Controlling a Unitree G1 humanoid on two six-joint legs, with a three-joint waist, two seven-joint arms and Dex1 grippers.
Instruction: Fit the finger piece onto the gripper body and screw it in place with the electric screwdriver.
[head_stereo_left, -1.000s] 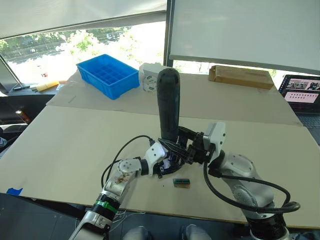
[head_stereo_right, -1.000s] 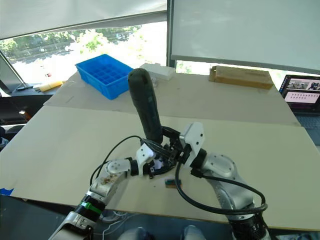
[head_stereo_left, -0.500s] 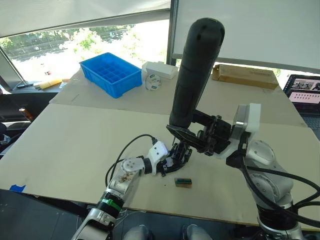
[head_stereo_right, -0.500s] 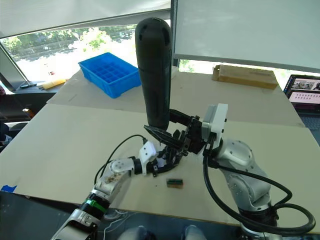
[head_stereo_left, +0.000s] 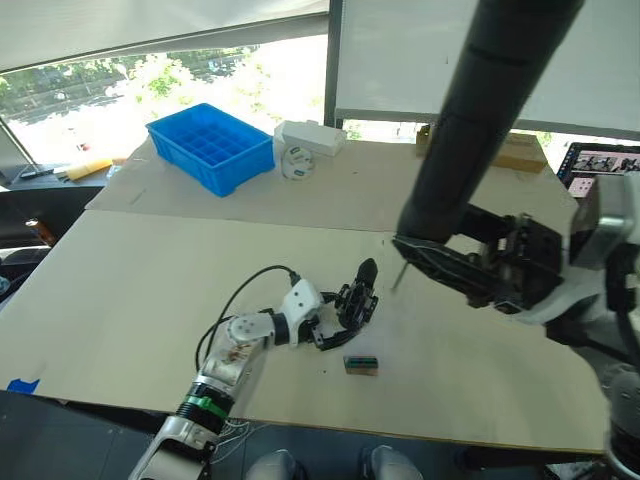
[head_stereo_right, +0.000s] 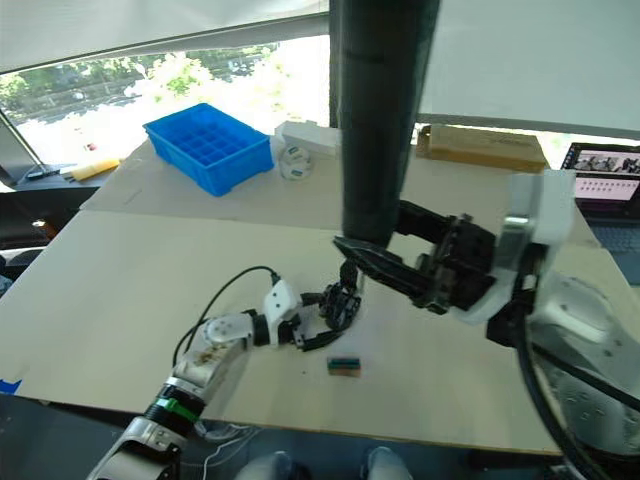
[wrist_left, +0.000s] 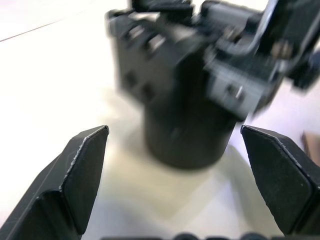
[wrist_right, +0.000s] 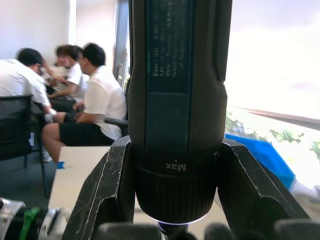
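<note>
I hold the screwdriver (head_stereo_left: 480, 130) tight in my right gripper (head_stereo_left: 470, 275), up above the body (head_stereo_left: 355, 305) on the table, my left gripper (wrist_left: 185, 165) wide open around it, so next I must set the screwdriver down at the right of the table.

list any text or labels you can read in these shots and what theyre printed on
"Max" on the collar of the electric screwdriver, seen upside down between the right gripper's fingers.
A block of small print higher up the screwdriver's body: it seems to start "Bos", the rest too blurred to read.
The laptop screen at the table's far right corner: content too small to read.
No readable text on the gripper body, the blue tray or the cardboard box.
</note>
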